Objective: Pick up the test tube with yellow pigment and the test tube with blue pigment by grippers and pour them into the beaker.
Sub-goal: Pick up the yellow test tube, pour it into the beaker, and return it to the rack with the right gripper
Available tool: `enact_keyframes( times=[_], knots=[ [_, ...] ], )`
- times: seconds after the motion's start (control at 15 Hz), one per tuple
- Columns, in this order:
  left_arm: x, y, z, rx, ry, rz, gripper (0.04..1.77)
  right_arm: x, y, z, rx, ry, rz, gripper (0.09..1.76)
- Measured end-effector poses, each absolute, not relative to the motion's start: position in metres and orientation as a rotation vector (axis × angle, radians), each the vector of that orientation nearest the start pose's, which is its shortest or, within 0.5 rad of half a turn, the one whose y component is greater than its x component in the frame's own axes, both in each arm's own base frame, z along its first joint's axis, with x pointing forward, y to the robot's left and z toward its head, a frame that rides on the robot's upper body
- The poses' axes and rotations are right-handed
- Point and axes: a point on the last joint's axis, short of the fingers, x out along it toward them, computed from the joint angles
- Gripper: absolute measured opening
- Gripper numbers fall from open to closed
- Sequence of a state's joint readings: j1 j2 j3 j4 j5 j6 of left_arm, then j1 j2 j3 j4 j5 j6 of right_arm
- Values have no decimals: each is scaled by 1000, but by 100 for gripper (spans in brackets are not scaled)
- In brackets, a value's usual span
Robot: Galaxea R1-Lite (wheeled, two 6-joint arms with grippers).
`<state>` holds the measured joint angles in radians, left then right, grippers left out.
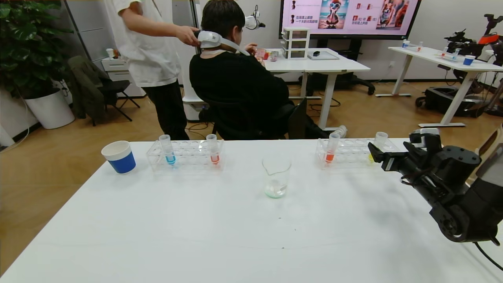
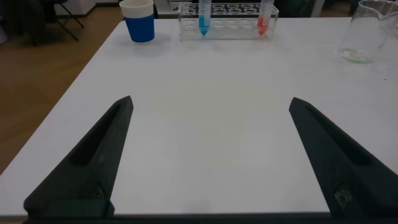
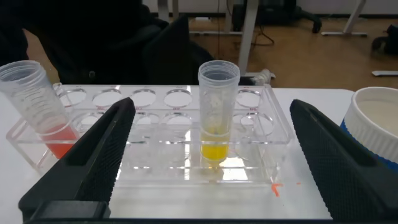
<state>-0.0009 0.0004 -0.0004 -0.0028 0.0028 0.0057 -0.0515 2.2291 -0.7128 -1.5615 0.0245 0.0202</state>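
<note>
A blue-and-white paper cup was noted at the white table's far left, beside a clear rack holding a red-liquid tube. An orange-liquid tube was seen tilted in the right rack.

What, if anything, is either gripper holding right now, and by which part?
Nothing is held. The right gripper is open in front of the yellow tube, which stands in its rack. The left gripper is open above bare table.
</note>
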Motion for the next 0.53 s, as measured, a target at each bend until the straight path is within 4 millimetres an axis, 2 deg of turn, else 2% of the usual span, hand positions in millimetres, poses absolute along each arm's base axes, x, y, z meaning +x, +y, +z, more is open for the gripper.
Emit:
enact_keyframes(
  times=[0.33, 0.53],
  knots=[
    [-23, 0, 76, 6, -3, 2, 175, 400, -20, 61, 17, -90, -24, 174],
    [-23, 0, 76, 6, -3, 1, 175, 410, -19, 58, 14, -108, -22, 174]
  ],
)
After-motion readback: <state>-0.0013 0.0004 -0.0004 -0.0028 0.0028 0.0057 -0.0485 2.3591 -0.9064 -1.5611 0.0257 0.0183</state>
